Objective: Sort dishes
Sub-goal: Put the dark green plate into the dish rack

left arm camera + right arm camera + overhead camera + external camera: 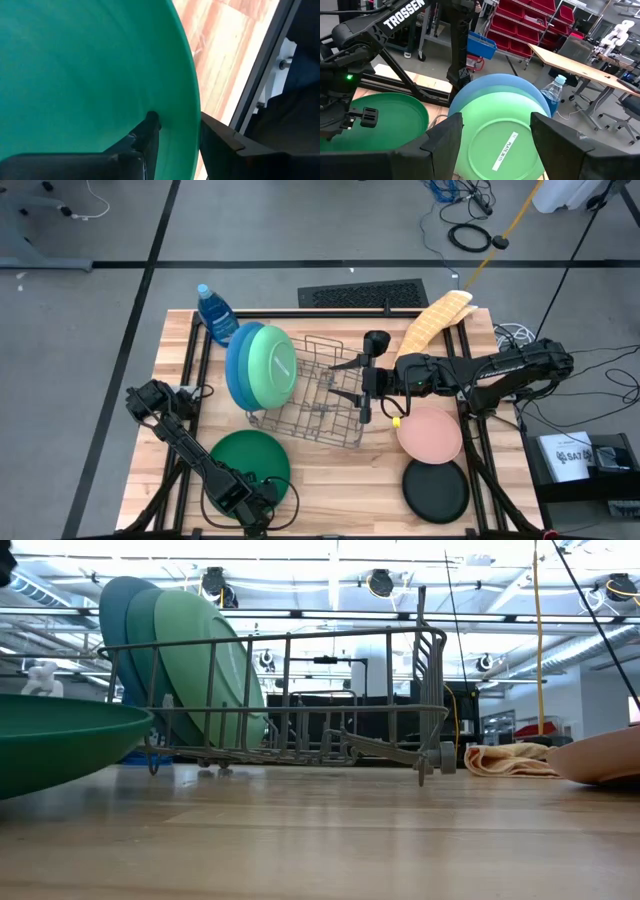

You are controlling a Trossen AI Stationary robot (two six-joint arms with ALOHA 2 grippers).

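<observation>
My left claw (262, 502) sits at the near edge of the desk (330, 480), closing on the rim of the dark green plate (245, 460); the left wrist view shows one finger (147, 131) on the plate's inner face and the other outside the rim. The plate looks level and rests on the desk at the near left. Black plate (436, 489) lies flat at the near right, with the pink plate (430, 434) just beyond it. The wire rack (320, 395) stands mid-desk, its long axis running left to right, and the blue plate (240, 360), teal plate (140, 640) and light green plate (272, 366) stand on edge at its left end. My right claw (366, 388) hovers over the rack's right end, released, facing the standing plates. Key relation: the rack lies straight beyond the dark green plate and slightly right, so I judge the left arm the one for loading it. Soap bottle (214, 310) stands at the far left.
</observation>
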